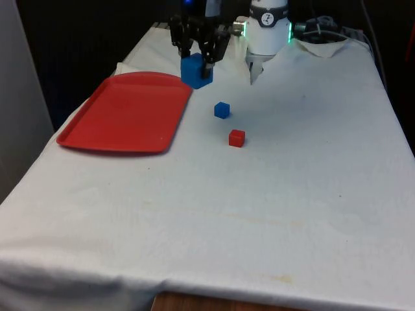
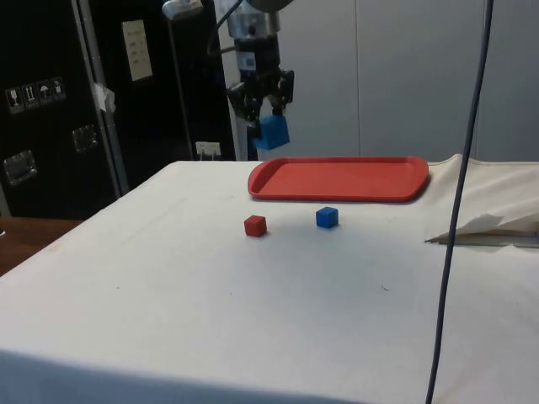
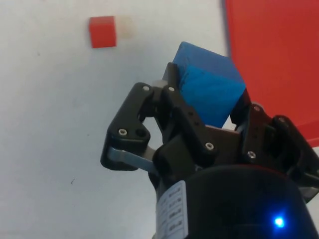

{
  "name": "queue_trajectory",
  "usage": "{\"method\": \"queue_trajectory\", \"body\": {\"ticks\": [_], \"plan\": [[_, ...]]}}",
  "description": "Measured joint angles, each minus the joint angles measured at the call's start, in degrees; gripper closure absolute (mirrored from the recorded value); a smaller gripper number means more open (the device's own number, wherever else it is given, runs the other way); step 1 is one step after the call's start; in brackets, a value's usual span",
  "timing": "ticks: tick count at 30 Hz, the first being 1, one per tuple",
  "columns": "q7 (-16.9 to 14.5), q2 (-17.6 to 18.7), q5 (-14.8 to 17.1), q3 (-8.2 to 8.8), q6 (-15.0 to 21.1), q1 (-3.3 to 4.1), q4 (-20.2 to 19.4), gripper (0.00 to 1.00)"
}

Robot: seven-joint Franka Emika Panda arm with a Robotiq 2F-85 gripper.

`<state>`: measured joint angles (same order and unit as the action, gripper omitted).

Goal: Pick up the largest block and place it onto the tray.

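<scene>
The large blue block hangs in the air, tilted, with my gripper shut on it. It is held above the cloth just beside the near corner of the red tray, at the tray's far right corner in the front view. A small blue cube and a small red cube rest on the cloth nearer the middle of the table.
The tray lies flat with nothing on it. A crumpled fold of white cloth lies at the robot's end of the table, and a thin cable hangs in front of the side view.
</scene>
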<state>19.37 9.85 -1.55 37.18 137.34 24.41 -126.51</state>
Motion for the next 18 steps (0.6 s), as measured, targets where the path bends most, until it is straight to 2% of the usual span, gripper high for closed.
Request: {"method": "queue_trajectory", "body": {"ticks": [5,6,15,18], "plan": [[-1.8,0.5,0.1,1.55,0.1,-0.34,-0.2,0.97],[-2.5,0.7,0.2,2.29,0.2,-0.46,-0.3,0.97],[-5.4,1.8,0.7,4.70,1.1,-0.92,-0.6,0.97],[-7.2,2.6,1.4,5.90,1.4,-1.15,-0.7,0.97]]}}
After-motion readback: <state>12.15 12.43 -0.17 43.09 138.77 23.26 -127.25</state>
